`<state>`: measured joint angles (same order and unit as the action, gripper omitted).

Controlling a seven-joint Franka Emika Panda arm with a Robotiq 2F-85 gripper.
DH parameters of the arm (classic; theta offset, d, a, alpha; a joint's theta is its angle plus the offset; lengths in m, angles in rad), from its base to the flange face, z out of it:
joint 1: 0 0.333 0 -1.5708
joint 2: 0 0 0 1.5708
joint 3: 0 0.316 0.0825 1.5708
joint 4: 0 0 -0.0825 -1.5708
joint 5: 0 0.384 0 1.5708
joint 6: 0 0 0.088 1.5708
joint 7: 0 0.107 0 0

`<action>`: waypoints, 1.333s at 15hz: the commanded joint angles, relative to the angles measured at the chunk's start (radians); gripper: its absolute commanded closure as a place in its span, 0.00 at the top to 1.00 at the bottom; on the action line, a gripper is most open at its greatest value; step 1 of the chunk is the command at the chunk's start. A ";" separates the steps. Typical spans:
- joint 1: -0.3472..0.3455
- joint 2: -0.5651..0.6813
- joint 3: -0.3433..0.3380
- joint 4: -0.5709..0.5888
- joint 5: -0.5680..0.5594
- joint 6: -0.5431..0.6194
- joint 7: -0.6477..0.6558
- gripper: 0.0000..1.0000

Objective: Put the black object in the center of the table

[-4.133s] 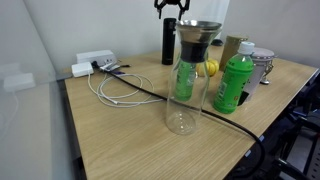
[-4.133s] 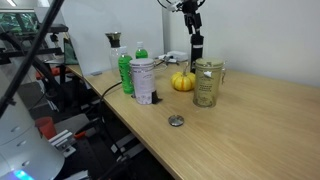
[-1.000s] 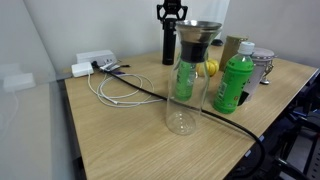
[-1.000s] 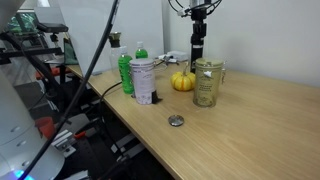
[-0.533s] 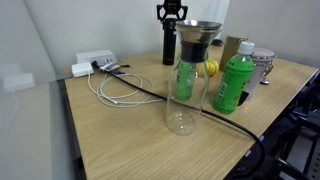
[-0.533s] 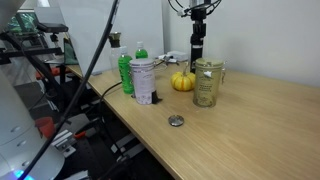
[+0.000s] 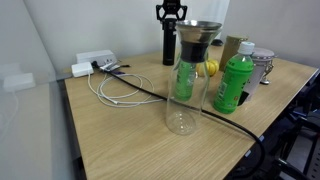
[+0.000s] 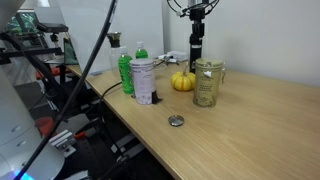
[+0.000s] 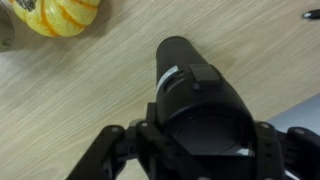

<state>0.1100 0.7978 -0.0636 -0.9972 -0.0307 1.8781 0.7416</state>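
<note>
Table (image 7: 120, 140), light wood-grain top with a thin darker edge: it is carrying every item listed here. Glass carafe (image 7: 183, 95) with a dark metal funnel (image 7: 198, 33): it is standing upright toward the middle of the top in an exterior view. Green plastic bottle (image 7: 232, 85): it is standing upright near the carafe, on the side toward the edge at the picture's right. Robotiq gripper (image 7: 171, 17): it is hanging straight down over the black object (image 7: 168, 45). In the wrist view its fingers (image 9: 108, 148) are reaching down either side of the cylinder's top. The pads are pressing it. Black object: in both exterior views it is standing upright with its base on the wood, close to the far edge of the top and well off the middle. Thick black cable (image 7: 150, 95): it is running across the top past the carafe's foot. White cable (image 7: 112, 88): it is lying in a loose loop near the edge at the picture's left. Small yellow pumpkin (image 8: 183, 81): it is sitting just beside the black object. Round metal lid (image 8: 176, 121): it is lying flat, alone, toward the near edge.
</note>
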 commanded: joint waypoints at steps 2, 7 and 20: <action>0.004 0.019 -0.009 0.046 0.010 -0.049 0.023 0.46; -0.002 0.016 -0.007 0.075 0.013 -0.070 0.037 0.46; -0.015 -0.002 -0.017 0.161 0.003 -0.132 0.054 0.46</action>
<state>0.1012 0.7953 -0.0745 -0.8712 -0.0302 1.7882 0.7804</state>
